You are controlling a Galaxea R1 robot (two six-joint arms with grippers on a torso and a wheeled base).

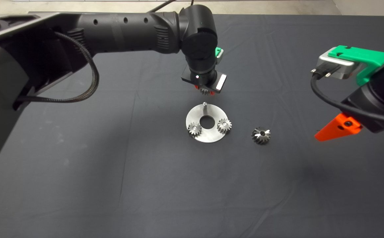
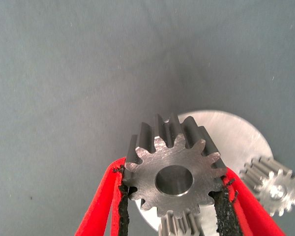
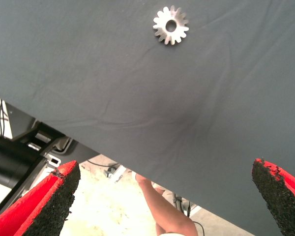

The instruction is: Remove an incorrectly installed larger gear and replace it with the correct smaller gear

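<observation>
Above plate (image 1: pixel 208 134), left end effector (image 2: pixel 173 196) clamping smaller gear (image 2: pixel 174 169)

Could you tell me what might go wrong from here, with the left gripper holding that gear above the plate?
1. The left gripper pinches the smaller gear only by its teeth, so it could slip or tilt.
2. The bare pin is thin; a bore slightly off-centre may jam or miss it.
3. Lowering may bump the mounted gears on the plate.

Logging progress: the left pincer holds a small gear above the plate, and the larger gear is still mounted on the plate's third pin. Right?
Not quite. The head view shows the larger gear lying on the mat beside the plate, its pin bare. The left pincer does hold the smaller gear.
</observation>
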